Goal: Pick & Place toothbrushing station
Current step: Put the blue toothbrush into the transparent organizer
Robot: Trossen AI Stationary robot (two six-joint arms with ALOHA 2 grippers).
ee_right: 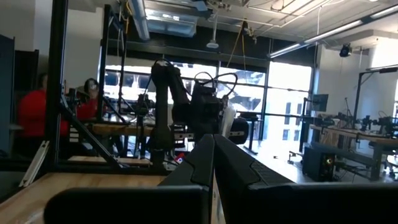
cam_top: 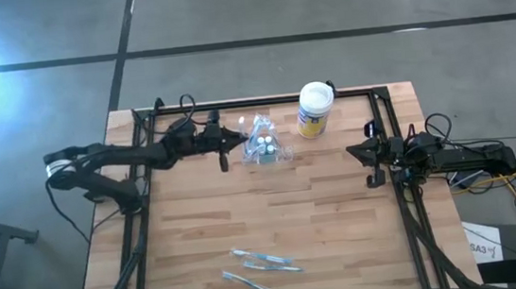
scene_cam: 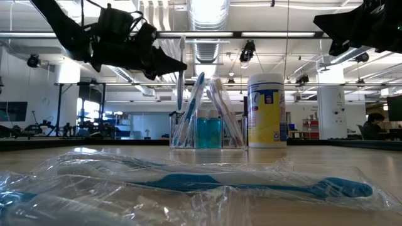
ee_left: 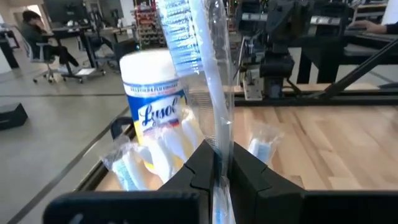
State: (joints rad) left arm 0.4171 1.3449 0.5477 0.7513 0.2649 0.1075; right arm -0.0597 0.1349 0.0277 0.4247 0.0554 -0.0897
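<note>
The toothbrushing station (cam_top: 264,147) is a small clear holder standing on the table's far middle, with several toothbrushes leaning in it; it also shows in the low view (scene_cam: 208,130). My left gripper (cam_top: 237,142) is just left of the station, above the table, and shut on a wrapped toothbrush (scene_cam: 181,75). My right gripper (cam_top: 369,154) waits shut and empty at the table's right side. My left gripper pinches the wrapped toothbrush's handle (ee_left: 221,158) between its two fingers, about midway along it. The fingers lie level, come from the table's left and cross the brush. The brush stands upright, bristle head (ee_left: 181,37) up, lifted clear of the table beside the station.
A white-lidded, yellow-labelled canister (cam_top: 314,109) stands right of the station. Three more wrapped toothbrushes (cam_top: 262,259) (cam_top: 248,281) lie near the table's front edge, close in the low view (scene_cam: 251,182). A black frame rail (cam_top: 263,101) runs along the far edge.
</note>
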